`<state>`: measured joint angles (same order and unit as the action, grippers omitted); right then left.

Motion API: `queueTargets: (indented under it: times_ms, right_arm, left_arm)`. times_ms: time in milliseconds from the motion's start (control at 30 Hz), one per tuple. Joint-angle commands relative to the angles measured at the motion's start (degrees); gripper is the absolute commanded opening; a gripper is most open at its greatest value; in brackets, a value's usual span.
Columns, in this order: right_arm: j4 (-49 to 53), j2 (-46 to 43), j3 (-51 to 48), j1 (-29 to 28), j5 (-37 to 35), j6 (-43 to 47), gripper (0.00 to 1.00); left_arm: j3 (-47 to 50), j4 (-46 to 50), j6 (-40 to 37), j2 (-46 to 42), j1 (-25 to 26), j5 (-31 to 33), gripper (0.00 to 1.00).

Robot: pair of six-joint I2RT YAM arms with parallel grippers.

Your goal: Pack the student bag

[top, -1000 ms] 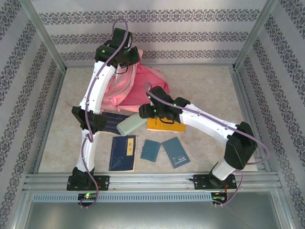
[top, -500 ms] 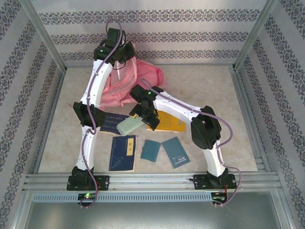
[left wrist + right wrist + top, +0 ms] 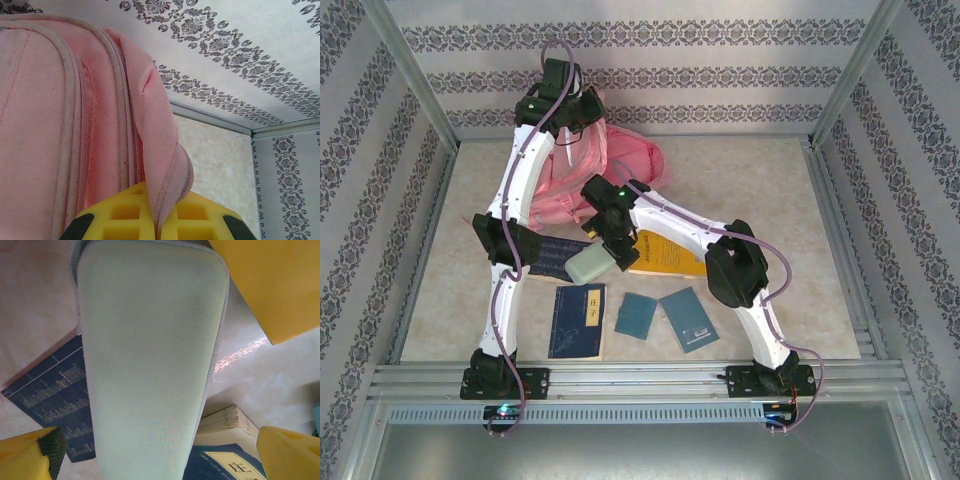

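Note:
The student bag (image 3: 620, 170), large and pink, lies at the back of the table. My left gripper (image 3: 563, 112) hangs above its left side. In the left wrist view that gripper (image 3: 157, 222) is shut on a zip-edged flap of the bag (image 3: 50, 125), with the fabric pinched between the yellow fingers (image 3: 125, 215). My right gripper (image 3: 608, 243) is low over a pale green case (image 3: 590, 263). Seen from the right wrist, the gripper (image 3: 157, 460) is open, and its yellow fingertips (image 3: 25, 455) stand wide on either side of the case (image 3: 150, 350) without touching it.
A yellow book (image 3: 670, 255) lies right of the case. A dark blue sheet (image 3: 555, 255) lies under its left end. Nearer the arms are a dark blue book (image 3: 578, 320) and two small teal booklets (image 3: 636, 315) (image 3: 688, 318). Metal rails frame the table.
My right arm swung left from above the yellow book down to the green case, and its jaws opened wide. The left gripper kept its hold on the bag flap and shifted slightly.

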<state>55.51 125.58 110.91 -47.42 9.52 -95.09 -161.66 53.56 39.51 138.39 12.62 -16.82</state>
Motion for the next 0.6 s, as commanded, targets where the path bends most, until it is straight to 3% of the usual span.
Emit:
queueTargets:
  times_ms: [0, 300, 567]
  right_arm:
    - [-1.41, 1.92, 0.09, -0.48, -0.72, -2.09, 0.98]
    - [-7.09, 4.46, -4.51, -0.24, -1.77, -3.25, 0.97]
    - [-12.22, 0.94, -8.93, 0.18, -4.02, -2.78, 0.74]
  left_arm:
    - [-1.81, -1.71, -0.2, -1.26, -1.24, -0.92, 0.0]
    - [-1.78, -0.11, 0.1, -1.49, -1.21, -2.5, 0.0]
    - [-1.8, 0.69, -0.04, -2.5, -1.09, -2.91, 0.0]
